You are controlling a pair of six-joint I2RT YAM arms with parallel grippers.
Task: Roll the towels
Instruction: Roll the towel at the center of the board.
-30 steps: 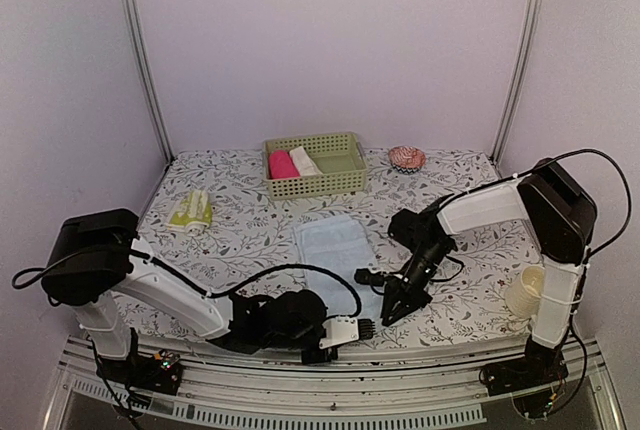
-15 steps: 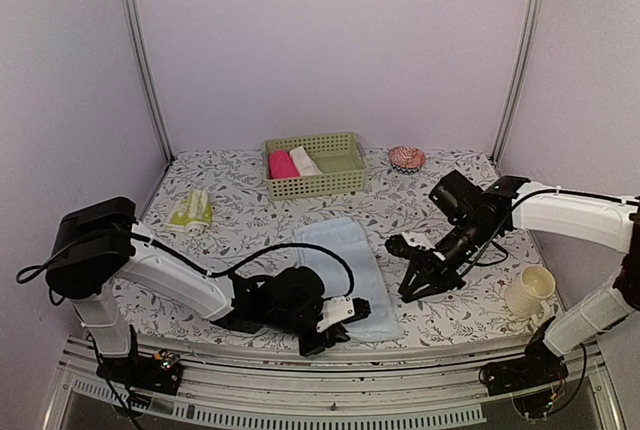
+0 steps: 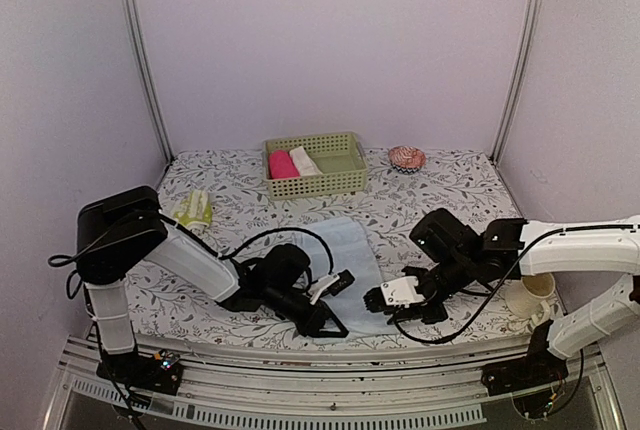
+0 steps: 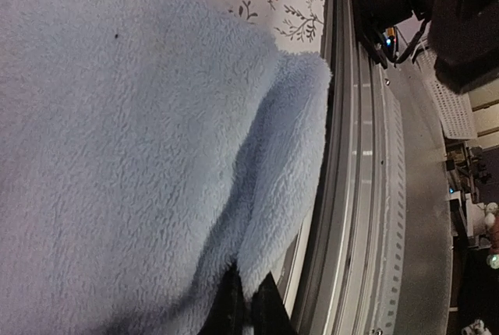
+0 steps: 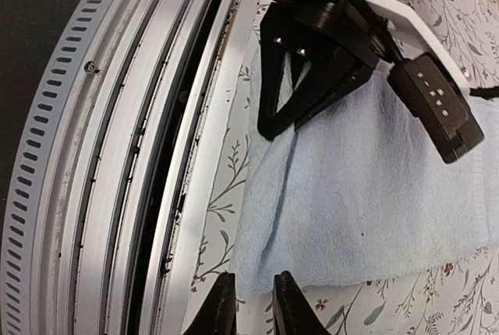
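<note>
You have the light blue towel (image 3: 345, 245) lying flat on the floral table (image 3: 450, 200), in the middle near the front edge, with both arms at its near edge.

Your left gripper (image 3: 330, 325) sits at the towel's near left corner. In the left wrist view its fingers (image 4: 232, 308) are drawn together on a raised fold of the blue pile, right beside the metal rail (image 4: 359, 195).

Your right gripper (image 3: 378, 300) is at the near right corner, just beside the left one. In the right wrist view its fingertips (image 5: 222, 304) stand only a narrow gap apart, with the corner of the towel's edge showing below between them. The towel spreads away from that corner, flat apart from one crease.

The yellow-green towel (image 3: 190, 210) lies well apart at the left side of the table, bunched into a short bundle, with neither gripper near it.

Behind the blue towel stands a green basket (image 3: 315, 187) holding a pink roll (image 3: 282, 164) and a cream-white roll (image 3: 305, 160) side by side in its left half. A pale cup (image 3: 525, 295) stands at the right, near your right arm.
</note>
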